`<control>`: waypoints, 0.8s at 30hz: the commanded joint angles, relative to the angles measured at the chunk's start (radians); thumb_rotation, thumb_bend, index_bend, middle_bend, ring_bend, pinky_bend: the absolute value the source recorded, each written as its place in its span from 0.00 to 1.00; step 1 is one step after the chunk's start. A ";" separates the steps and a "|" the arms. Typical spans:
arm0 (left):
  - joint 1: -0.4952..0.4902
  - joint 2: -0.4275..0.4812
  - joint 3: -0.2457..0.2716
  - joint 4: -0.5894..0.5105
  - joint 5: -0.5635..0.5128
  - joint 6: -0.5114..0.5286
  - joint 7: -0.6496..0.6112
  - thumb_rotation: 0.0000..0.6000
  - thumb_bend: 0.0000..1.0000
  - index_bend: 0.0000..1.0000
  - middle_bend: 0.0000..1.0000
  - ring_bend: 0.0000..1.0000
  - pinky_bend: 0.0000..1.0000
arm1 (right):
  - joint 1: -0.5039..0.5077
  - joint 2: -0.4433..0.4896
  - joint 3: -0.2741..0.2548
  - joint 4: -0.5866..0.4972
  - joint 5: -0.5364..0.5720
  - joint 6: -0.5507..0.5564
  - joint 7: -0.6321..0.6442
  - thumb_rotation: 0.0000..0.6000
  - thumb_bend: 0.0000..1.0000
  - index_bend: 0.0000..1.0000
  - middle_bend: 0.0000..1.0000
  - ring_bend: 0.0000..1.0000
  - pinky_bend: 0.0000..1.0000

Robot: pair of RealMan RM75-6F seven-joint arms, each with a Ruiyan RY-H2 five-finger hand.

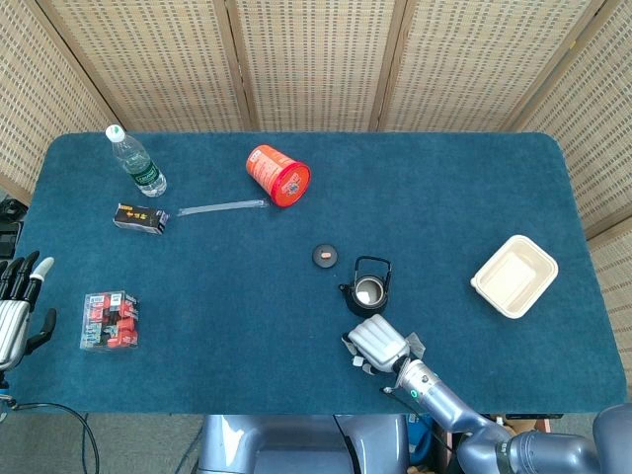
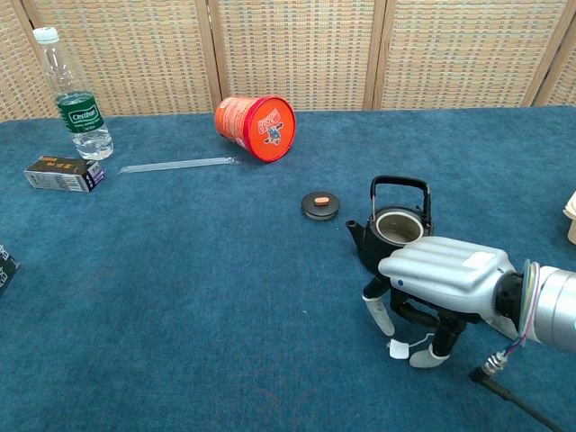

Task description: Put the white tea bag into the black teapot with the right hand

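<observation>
The black teapot (image 1: 366, 289) (image 2: 392, 231) stands lidless in the middle of the blue table, its handle upright. Just in front of it my right hand (image 1: 378, 343) (image 2: 443, 274) hangs palm down, with its fingertips (image 2: 427, 359) reaching the cloth. The white tea bag's tag (image 2: 399, 349) lies on the cloth between thumb and fingers, and its string runs up under the palm. The rest of the bag is hidden by the hand. The fingers stand apart and I see no grip on it. My left hand (image 1: 18, 301) rests off the table's left edge, fingers spread and empty.
The teapot's lid (image 1: 325, 255) (image 2: 320, 203) lies left of the pot. An orange can (image 2: 256, 127) lies on its side at the back, beside a clear strip (image 2: 180, 164), a water bottle (image 2: 76, 101) and a small black box (image 2: 63, 174). A white tray (image 1: 513, 276) sits right, a packet (image 1: 110, 320) left.
</observation>
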 commanded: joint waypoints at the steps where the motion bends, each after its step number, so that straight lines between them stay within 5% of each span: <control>1: 0.000 0.000 0.000 0.000 0.000 -0.001 0.000 1.00 0.51 0.00 0.00 0.00 0.00 | 0.000 -0.001 0.000 0.001 0.000 0.001 0.001 1.00 0.63 0.59 0.92 0.96 0.98; 24: -0.001 0.000 0.000 -0.001 0.000 -0.001 0.002 1.00 0.51 0.00 0.00 0.00 0.00 | 0.003 0.006 -0.001 -0.008 -0.005 0.012 0.010 1.00 0.79 0.59 0.92 0.96 0.98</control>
